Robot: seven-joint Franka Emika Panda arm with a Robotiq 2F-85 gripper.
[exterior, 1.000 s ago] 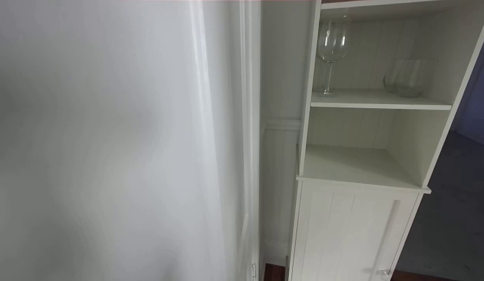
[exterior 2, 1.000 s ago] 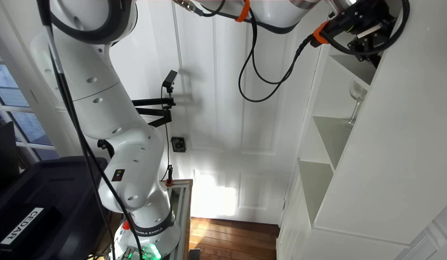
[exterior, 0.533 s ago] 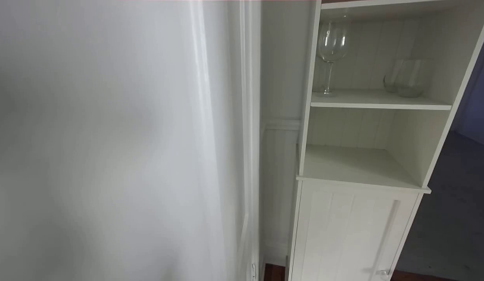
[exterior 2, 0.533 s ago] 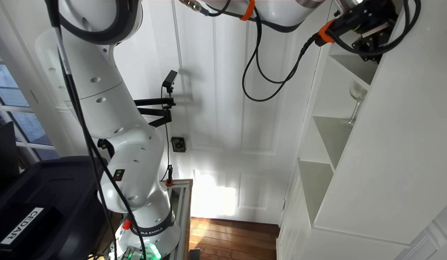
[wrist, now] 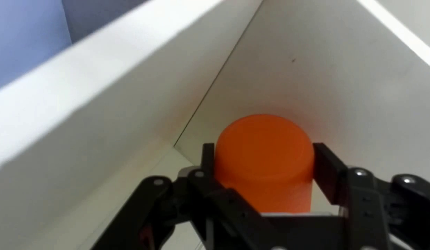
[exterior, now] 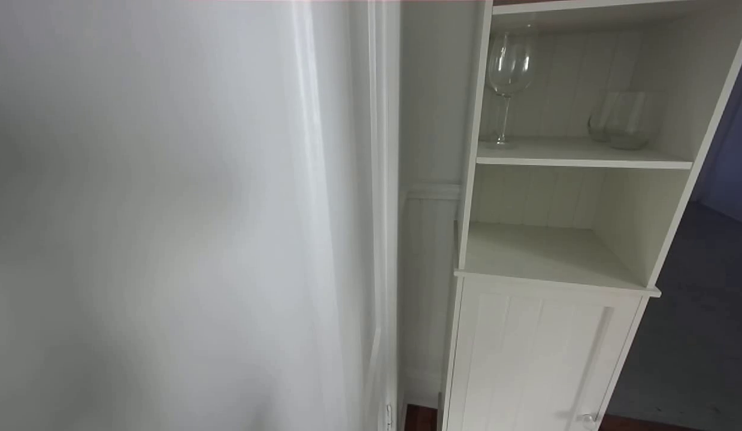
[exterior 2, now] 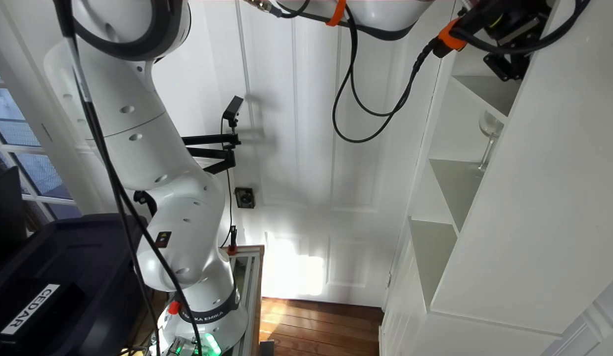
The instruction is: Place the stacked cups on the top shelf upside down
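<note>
An orange cup (wrist: pixel 263 149) sits between the fingers of my gripper (wrist: pixel 264 152) in the wrist view. Both black finger pads lie against its sides. Its flat closed end faces the wrist camera. Only one orange cup shows, so I cannot tell whether others are nested in it. Behind it is the grey-white board (wrist: pixel 367 90) of the top shelf. I cannot tell whether the cup touches it. In an exterior view my gripper (exterior 2: pixel 506 66) is inside the top shelf (exterior 2: pixel 489 91), partly behind the cabinet's side panel, which hides the cup.
The cabinet's side wall (wrist: pixel 124 93) stands close to the left of the cup in the wrist view. On the shelf below stand a wine glass (exterior: pixel 509 66) and clear tumblers (exterior: pixel 631 123). A black cable (exterior 2: pixel 355 99) hangs in a loop from the arm.
In an exterior view my gripper and wrist have shifted slightly to the right, further behind the side panel, and have turned a little. The cabinet and the glasses have not moved.
</note>
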